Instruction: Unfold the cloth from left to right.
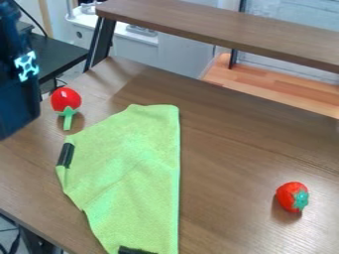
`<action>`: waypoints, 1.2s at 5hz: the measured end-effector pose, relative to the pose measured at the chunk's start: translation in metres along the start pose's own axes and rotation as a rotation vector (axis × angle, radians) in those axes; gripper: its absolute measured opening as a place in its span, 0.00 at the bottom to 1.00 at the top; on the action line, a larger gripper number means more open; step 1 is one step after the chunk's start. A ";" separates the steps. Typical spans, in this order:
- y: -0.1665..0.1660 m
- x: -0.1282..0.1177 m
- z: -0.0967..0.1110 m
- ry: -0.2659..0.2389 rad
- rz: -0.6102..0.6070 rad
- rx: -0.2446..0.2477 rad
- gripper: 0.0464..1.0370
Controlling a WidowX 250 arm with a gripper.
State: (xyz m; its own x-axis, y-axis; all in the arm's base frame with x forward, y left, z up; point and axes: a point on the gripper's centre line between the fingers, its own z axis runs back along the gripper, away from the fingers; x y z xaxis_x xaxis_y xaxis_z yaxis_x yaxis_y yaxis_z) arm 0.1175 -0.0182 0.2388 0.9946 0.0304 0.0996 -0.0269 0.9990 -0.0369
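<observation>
Brown wood grain runs across the table point(232, 144) before you, with a raised shelf point(218, 33) behind it. Your green cloth point(136, 173) lies left of centre, its right edge straight, its left side slanted and bearing a black strip point(65, 155). One red toy point(66, 99) sits near its upper left, another point(292, 196) well to its right. Your dark gripper point(17, 109) is at the left edge; you cannot tell whether it is clenched or released.

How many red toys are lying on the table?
2. One, with a long green stem, is at the picture's left, between the arm and the green cloth. The other, with a green cap, is right of the cloth. The arm may hide more.
</observation>
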 end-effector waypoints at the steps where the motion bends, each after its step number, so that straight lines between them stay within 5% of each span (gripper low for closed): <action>1: 0.002 -0.001 -0.004 0.004 -0.007 0.002 0.96; 3: 0.091 0.024 -0.064 -0.011 0.160 0.056 0.96; 6: 0.145 0.064 -0.141 -0.054 0.266 0.014 0.96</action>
State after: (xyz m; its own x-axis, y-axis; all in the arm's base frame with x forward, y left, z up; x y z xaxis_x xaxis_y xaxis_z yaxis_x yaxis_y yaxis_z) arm 0.1910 0.1233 0.0993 0.9455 0.2933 0.1413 -0.2883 0.9560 -0.0550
